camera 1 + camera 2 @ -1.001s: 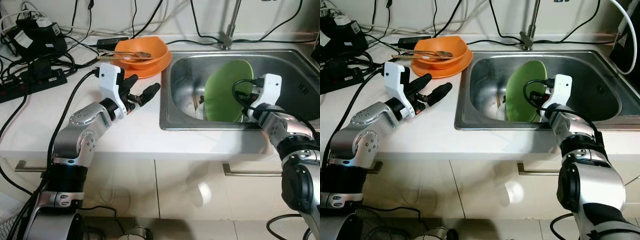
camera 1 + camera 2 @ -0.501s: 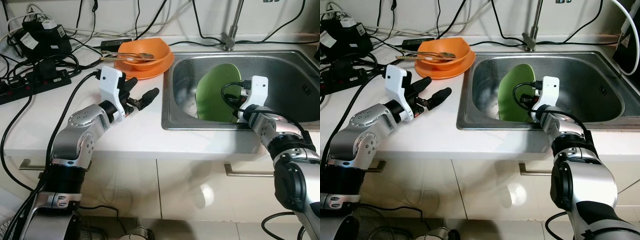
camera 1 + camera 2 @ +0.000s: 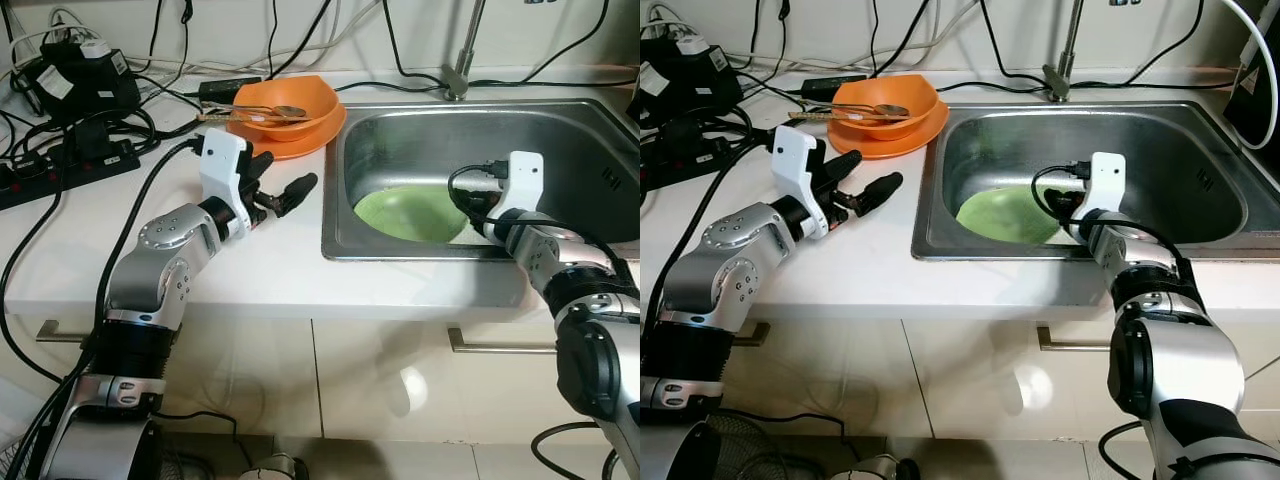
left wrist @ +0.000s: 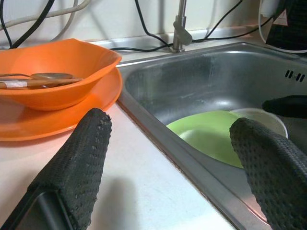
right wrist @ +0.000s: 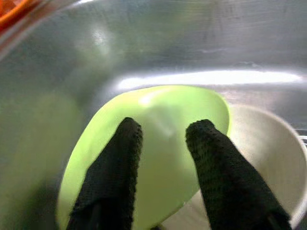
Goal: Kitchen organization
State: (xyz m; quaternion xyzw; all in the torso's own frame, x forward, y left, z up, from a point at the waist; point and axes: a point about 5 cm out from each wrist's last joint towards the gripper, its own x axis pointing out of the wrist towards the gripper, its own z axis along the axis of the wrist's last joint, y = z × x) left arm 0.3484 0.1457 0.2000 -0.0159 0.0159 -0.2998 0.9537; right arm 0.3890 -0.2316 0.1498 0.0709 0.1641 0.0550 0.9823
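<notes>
A light green plate (image 3: pixel 405 213) lies low in the steel sink (image 3: pixel 420 252), one edge resting on a white bowl (image 5: pixel 259 143). My right gripper (image 5: pixel 165 128) reaches into the sink just above the plate. It is open, its two black fingers apart with nothing between them. My left gripper (image 3: pixel 288 172) hovers open over the white counter to the left of the sink, empty, pointing toward the sink. Behind it an orange bowl (image 3: pixel 285 100) holding a spoon and chopsticks (image 3: pixel 270 110) sits on an orange plate (image 3: pixel 300 140).
A faucet (image 3: pixel 460 60) rises behind the sink. A black power strip (image 3: pixel 60 165), an adapter (image 3: pixel 70 75) and many cables crowd the counter's back left. Cupboard fronts with handles run below the counter edge.
The green plate stood on edge at the right gripper; now it lies tipped down in the sink bottom. The left arm has barely moved.
</notes>
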